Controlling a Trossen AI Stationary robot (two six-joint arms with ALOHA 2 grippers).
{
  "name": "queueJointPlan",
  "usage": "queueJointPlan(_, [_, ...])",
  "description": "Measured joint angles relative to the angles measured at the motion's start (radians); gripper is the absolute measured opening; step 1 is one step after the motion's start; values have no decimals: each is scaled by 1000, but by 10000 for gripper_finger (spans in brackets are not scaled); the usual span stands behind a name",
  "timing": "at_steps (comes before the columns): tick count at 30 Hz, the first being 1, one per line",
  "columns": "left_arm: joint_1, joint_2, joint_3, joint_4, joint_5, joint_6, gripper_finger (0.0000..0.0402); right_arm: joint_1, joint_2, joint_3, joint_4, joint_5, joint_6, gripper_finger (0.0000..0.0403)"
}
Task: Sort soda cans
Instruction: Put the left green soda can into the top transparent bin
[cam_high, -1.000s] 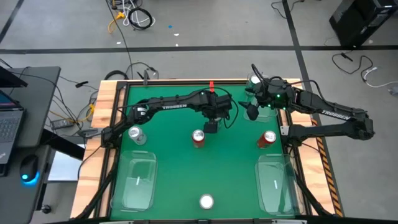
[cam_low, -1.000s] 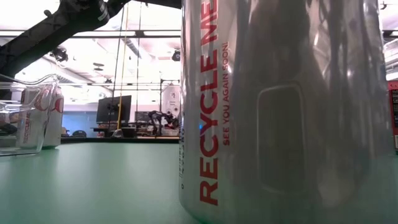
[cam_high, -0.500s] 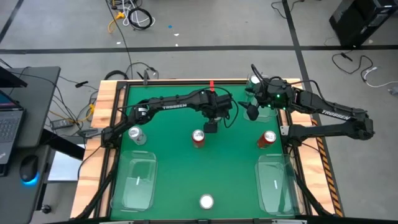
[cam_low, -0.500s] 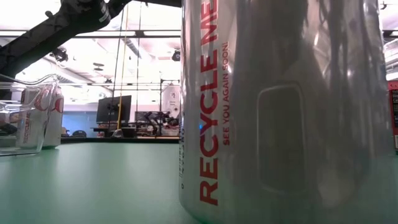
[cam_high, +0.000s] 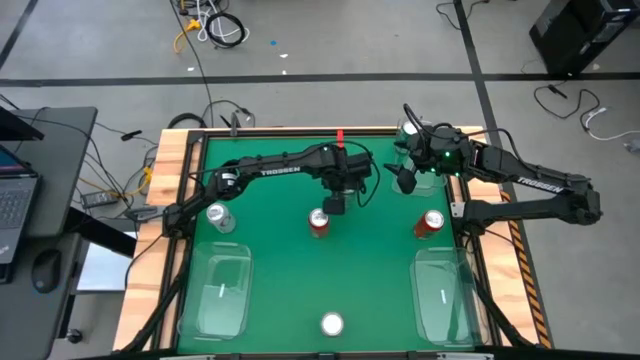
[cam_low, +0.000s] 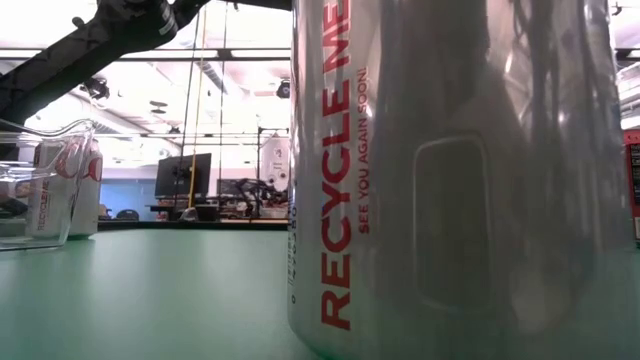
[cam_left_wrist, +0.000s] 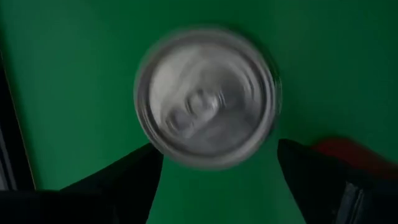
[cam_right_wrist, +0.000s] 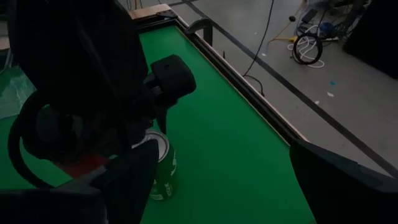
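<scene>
Left gripper (cam_high: 335, 204) hangs open just above the upright silver can (cam_high: 318, 221) at frame center, its fingers (cam_left_wrist: 118, 180) straddling the lid, while the open right gripper (cam_high: 405, 180) waits upper right.

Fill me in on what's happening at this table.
Two arms are sorting cans. The left gripper hangs open just above a silver can mid-table, touching nothing. The right gripper waits open at the far right. Two red cans and two other silver cans stand loose; both trays hold none.
</scene>
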Motion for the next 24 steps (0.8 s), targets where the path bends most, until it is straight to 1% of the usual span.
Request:
queueJointPlan(7, [0,-1,0,-128,-37,-48,307,0,0,0,0,0,-10,350])
queueJointPlan(10, [0,-5,0,-131,-92,-52,297,0,0,0,0,0,-15,350])
queueJointPlan(13, [0,-22,0,-128,-149,-47,272,0,0,0,-2,0,-17,350])
queueJointPlan(15, [6,-40,0,-130,-161,-46,246,0,0,0,-6,0,-18,350])
queueJointPlan(18, [19,-80,0,-128,-161,-45,195,0,0,0,-10,0,-19,350])
queueJointPlan(21, [36,-132,0,-117,-158,-51,134,1,0,0,-9,-1,-29,350])
queueJointPlan(24, [52,-185,-2,-60,-150,-57,68,5,0,0,-13,-3,-50,348])
